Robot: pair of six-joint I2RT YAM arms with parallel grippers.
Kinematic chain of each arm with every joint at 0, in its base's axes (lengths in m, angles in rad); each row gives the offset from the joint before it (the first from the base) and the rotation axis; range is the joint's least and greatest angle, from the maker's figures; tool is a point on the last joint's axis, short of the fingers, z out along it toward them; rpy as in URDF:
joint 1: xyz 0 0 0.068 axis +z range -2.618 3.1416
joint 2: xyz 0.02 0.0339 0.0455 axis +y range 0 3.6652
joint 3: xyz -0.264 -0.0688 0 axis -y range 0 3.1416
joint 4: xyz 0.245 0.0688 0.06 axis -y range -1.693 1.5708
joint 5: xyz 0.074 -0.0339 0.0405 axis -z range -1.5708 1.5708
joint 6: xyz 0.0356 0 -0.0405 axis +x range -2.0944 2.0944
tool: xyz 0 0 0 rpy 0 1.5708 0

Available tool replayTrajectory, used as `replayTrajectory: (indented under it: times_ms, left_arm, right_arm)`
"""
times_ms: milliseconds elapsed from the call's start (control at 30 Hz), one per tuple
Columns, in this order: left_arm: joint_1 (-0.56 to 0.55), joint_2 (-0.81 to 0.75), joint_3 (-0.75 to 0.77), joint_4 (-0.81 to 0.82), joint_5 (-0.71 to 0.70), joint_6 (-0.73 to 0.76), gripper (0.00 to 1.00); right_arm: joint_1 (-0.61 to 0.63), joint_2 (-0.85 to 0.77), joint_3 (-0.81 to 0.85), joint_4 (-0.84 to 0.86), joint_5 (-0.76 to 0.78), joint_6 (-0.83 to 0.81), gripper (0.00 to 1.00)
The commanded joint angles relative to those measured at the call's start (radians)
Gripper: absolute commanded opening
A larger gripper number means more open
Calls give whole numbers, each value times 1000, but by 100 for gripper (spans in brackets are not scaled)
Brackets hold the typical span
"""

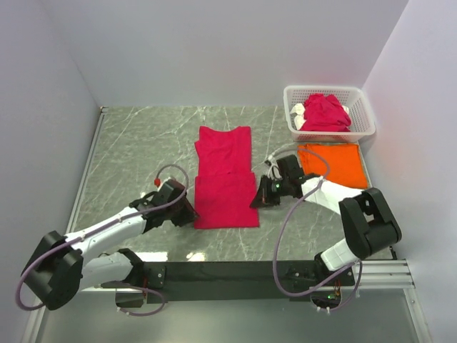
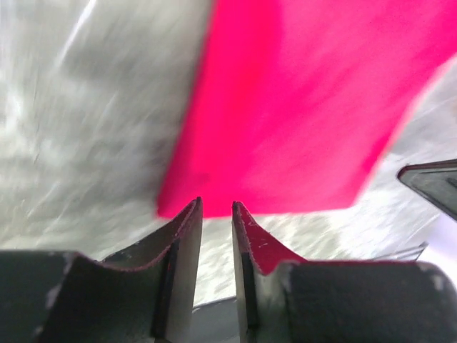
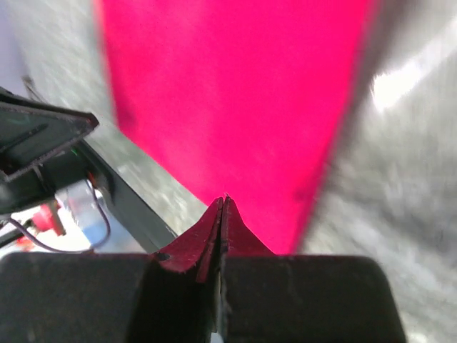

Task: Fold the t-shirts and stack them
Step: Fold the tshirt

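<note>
Now folding the crimson t-shirt (image 1: 225, 179); left gripper (image 2: 216, 207) slightly apart, empty; right gripper (image 3: 224, 201) pressed together (pinching cloth? unclear); next, I think, both pinch the near corners.

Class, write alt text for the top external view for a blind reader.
A crimson t-shirt lies half folded on the table, the left arm and right arm flanking its near half. Right of it lie a folded orange t-shirt and, beyond, a white basket holding crimson cloth.
</note>
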Motion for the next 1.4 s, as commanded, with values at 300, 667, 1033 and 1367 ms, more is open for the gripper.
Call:
replayTrajectory:
  times_ms: [300, 667, 1033, 1367]
  left_arm:
    - [181, 322, 378, 151, -60, 226, 24]
    - [246, 666, 450, 222, 3, 240, 19]
    - [230, 414, 441, 79, -7, 257, 52]
    - [40, 82, 311, -249, -147, 157, 87]
  right_arm:
    - [-84, 195, 334, 95, 45, -15, 0]
    - [-173, 454, 349, 177, 43, 24, 0]
    - [-155, 183, 308, 27, 170, -13, 3]
    - [112, -130, 169, -233, 527, 7, 58]
